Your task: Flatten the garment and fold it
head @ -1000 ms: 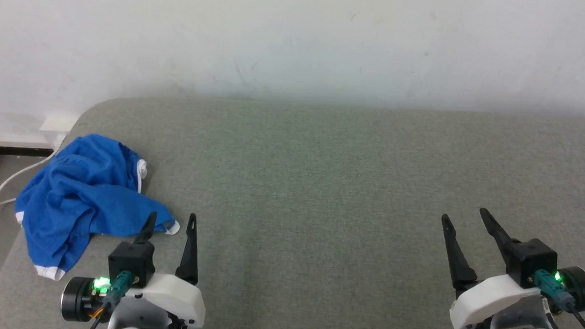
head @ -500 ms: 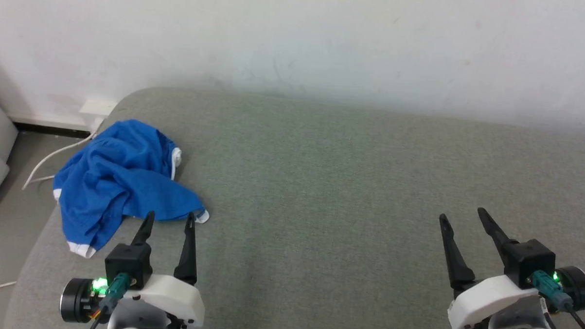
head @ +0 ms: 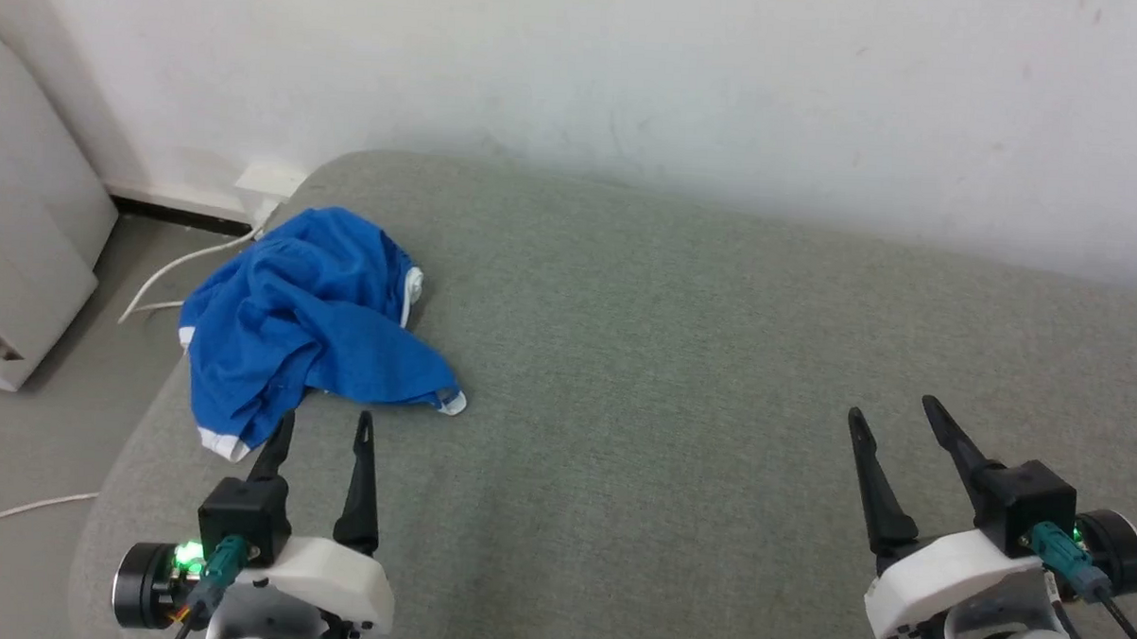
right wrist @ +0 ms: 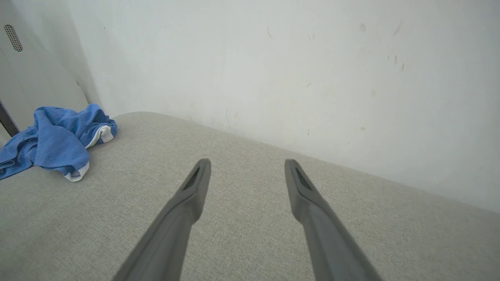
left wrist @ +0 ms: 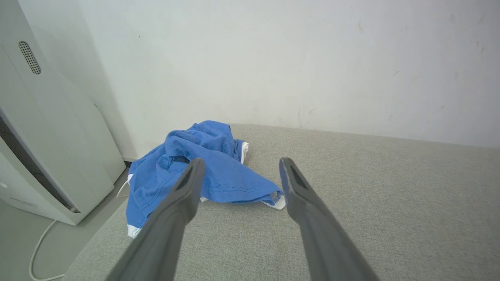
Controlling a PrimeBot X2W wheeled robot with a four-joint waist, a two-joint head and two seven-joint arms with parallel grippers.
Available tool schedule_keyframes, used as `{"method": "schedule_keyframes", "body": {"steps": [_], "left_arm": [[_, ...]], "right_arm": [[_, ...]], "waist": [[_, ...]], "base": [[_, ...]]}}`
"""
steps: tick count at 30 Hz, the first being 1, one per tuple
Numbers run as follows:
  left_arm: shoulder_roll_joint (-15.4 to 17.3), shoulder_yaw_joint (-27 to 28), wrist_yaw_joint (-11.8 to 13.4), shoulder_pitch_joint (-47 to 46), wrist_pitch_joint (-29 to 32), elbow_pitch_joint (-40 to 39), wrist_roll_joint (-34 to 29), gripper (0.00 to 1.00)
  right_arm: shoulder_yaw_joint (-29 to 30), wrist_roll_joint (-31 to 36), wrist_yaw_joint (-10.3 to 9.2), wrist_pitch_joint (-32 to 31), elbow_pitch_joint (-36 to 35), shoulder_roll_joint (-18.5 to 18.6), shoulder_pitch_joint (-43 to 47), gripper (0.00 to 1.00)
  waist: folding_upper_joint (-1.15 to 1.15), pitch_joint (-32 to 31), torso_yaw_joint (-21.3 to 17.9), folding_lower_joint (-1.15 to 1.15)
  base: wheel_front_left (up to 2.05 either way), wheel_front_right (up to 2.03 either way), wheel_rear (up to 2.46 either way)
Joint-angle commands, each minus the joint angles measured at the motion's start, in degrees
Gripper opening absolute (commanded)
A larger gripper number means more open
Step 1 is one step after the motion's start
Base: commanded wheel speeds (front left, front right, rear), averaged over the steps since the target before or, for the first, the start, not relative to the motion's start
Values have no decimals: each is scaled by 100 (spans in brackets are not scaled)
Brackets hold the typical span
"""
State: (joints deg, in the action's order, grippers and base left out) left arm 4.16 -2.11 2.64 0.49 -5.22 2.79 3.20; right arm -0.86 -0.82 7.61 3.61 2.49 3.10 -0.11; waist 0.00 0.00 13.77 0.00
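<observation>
The garment (head: 304, 320) is a bright blue piece with white trim, lying crumpled at the left end of the grey padded surface (head: 680, 361), partly draped over its edge. It also appears in the left wrist view as the garment (left wrist: 218, 168) and in the right wrist view at far left, garment (right wrist: 54, 140). My left gripper (head: 327, 423) hovers open just in front of the bundle's near edge, holding nothing. Far to the right, my right gripper (head: 892, 408) is open and empty over bare fabric.
A white wall (head: 634, 76) runs along the back. Off the surface's left end stand a pale grey appliance (head: 23, 234), a wall socket (head: 269, 178) and white cables (head: 173, 273) on the floor.
The camera has swung left, so the garment sits further right and higher in view. Both grippers keep their places in view and stay open.
</observation>
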Motion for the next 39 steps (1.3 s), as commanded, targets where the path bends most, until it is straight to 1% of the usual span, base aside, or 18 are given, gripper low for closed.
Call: {"method": "schedule_keyframes", "body": {"steps": [1, 24, 39], "left_arm": [[42, -18, 55, -87, -81, 31, 38, 100], [97, 1, 233, -83, -356, 140, 212, 100], [129, 38, 321, -101, -536, 237, 336, 100]], "right_arm": [[-21, -49, -5, 46, 25, -8, -106, 100], [-114, -120, -7, 241, 167, -13, -233, 100], [-162, -179, -8, 372, 235, -16, -306, 100]], "waist": [[0, 2, 115, 0], [0, 5, 816, 0], [0, 31, 1190, 0]], "base": [[0, 0, 0], [0, 0, 0], [0, 0, 0]]}}
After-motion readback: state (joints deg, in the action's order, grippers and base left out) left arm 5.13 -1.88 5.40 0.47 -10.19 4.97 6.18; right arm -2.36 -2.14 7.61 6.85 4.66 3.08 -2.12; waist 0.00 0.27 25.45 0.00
